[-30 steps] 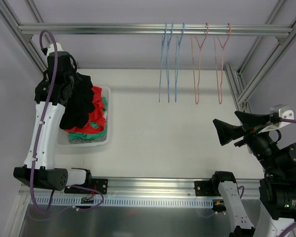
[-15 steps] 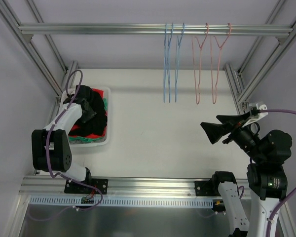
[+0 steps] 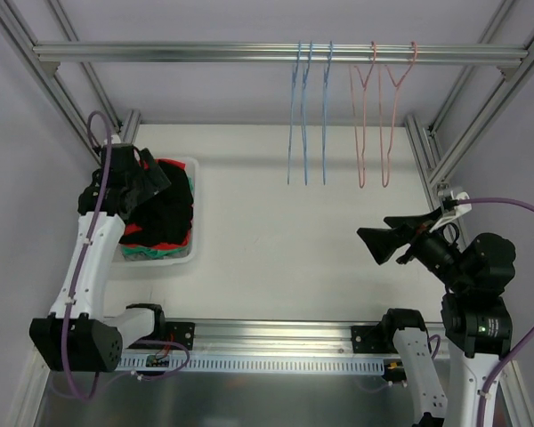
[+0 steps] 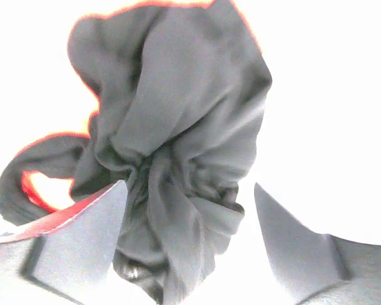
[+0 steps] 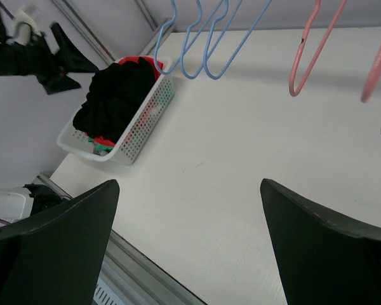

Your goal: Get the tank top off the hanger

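The left gripper [image 3: 149, 178] hovers over the far end of a white perforated plastic basket [image 3: 195, 222], which stands at the left edge of the white surface [image 3: 276, 231]. Its jaws are spread wide and released. In the left wrist view the cloth bunches below and between them, and in the right wrist view the gripper hangs clear above the pile.

The black fabric tank top [image 3: 167, 213] lies crumpled in that basket. It rests on top of red and green garments that show around its edges, and it is off any hanger.

Further right, along the far edge of the surface, a horizontal aluminium rail [image 3: 205, 52] carries three bare blue wire hangers [image 3: 305, 133] close together. Just right of them hang two bare pink wire hangers [image 3: 357, 124].

Near the right edge, the right gripper [image 3: 369, 247] is raised above the surface and points left. Its jaws are parted wide and hold nothing, well apart from the basket and the hangers.
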Tool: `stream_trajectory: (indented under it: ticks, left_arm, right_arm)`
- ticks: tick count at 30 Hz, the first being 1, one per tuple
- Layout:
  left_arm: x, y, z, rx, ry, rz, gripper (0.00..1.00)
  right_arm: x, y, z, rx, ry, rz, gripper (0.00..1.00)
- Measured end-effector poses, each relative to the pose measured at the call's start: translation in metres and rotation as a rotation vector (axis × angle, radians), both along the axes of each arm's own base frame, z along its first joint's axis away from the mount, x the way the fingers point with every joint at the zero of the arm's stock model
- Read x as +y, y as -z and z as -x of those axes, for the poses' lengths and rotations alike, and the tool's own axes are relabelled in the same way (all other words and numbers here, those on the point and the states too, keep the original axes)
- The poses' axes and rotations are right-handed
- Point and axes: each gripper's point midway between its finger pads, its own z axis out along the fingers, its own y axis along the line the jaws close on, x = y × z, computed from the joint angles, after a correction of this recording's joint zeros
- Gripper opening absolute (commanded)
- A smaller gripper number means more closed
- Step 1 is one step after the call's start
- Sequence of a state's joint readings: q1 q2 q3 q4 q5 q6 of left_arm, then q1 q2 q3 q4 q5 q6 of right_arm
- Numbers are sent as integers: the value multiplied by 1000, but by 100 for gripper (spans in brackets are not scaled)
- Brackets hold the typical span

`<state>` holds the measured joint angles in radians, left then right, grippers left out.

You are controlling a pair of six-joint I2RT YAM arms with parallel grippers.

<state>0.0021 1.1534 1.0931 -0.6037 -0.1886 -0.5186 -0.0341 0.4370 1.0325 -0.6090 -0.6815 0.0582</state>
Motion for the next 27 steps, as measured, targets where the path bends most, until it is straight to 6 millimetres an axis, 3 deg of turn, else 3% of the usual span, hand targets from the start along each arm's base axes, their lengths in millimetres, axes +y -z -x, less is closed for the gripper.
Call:
stream_trajectory:
  ticks: [1,3,6,8,12,15,18,22,27]
  left_arm:
    - [0,-21,0,-42,21,-12,99]
    - [-2,-62,4,-121,68,-36,99]
    - [-9,-104,25,-220,150,-65,99]
    - [-15,-127,48,-295,208,-80,99]
    - [-20,-162,115,-459,270,-128,99]
    - [-21,-164,158,-551,284,-159,99]
    - [-23,-137,185,-562,299,-167,99]
    - [-29,-97,197,-502,345,-143,99]
    - [-38,-75,196,-438,395,-107,99]
  right_arm:
    - [-1,0,-1,4,6,5,99]
    - [-6,-1,-3,16,33,26,99]
    - [-19,-2,-10,32,110,70,99]
    - [-28,-2,-14,43,166,101,99]
    - [-51,7,-17,72,277,212,99]
    - [-73,24,-16,113,369,321,100]
    - [-92,43,-14,142,446,411,99]
    - [-103,72,-5,175,472,465,99]
    - [-109,90,-5,213,500,498,99]
